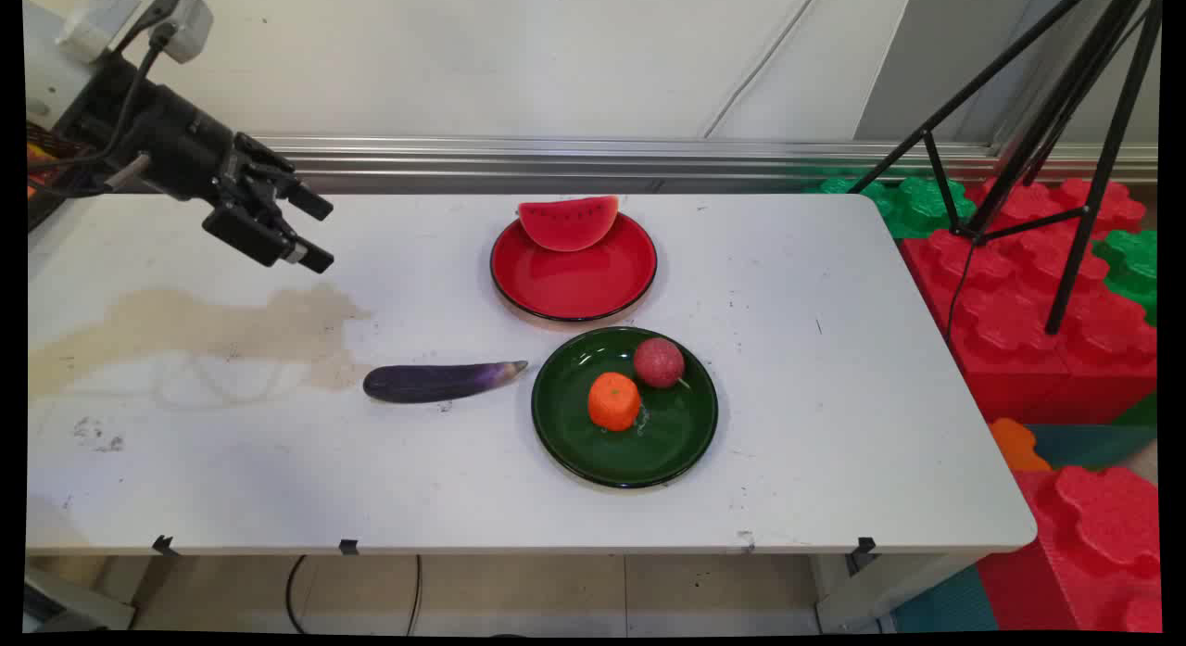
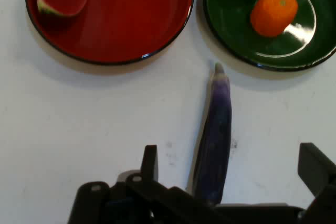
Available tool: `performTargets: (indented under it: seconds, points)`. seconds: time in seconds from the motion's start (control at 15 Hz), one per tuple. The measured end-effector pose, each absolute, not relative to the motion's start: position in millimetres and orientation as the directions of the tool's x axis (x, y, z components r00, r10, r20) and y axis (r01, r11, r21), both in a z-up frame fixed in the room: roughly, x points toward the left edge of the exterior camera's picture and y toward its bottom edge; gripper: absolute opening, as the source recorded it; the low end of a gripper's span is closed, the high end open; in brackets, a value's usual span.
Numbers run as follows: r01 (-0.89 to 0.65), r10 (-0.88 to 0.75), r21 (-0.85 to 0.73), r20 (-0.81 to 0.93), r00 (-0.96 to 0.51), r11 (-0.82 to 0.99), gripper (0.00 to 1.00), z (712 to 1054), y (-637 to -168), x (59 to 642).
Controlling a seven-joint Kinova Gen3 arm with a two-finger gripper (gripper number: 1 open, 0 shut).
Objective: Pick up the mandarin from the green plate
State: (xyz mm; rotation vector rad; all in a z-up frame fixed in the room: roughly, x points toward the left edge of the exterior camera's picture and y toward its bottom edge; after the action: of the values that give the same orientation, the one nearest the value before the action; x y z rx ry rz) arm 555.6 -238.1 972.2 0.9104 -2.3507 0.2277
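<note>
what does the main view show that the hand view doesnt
Only the main view shows the whole white table with the arm's brownish shadow, the black tripod, the red and green foam blocks, and the hand raised above the table's far left.

Only the hand view shows the open fingers from behind, with the eggplant lying lengthwise between them.

Both show the eggplant, the red plate with the watermelon slice, and the green plate with the orange and a red fruit.
</note>
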Motion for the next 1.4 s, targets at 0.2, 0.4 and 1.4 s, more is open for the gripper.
performTargets:
  seconds: [0.2, 0.4, 1.4]
  points:
    - [-0.631, -0.53, 0.059, 0.607, -0.592, 0.773, 1.0, 976, -244, 536]
    - [-0.597, -0.503, 0.068, 0.619, -0.603, 0.799, 1.0, 974, -249, 506]
    - [-0.49, -0.456, 0.103, 0.566, -0.687, 0.865, 1.0, 891, -284, 369]
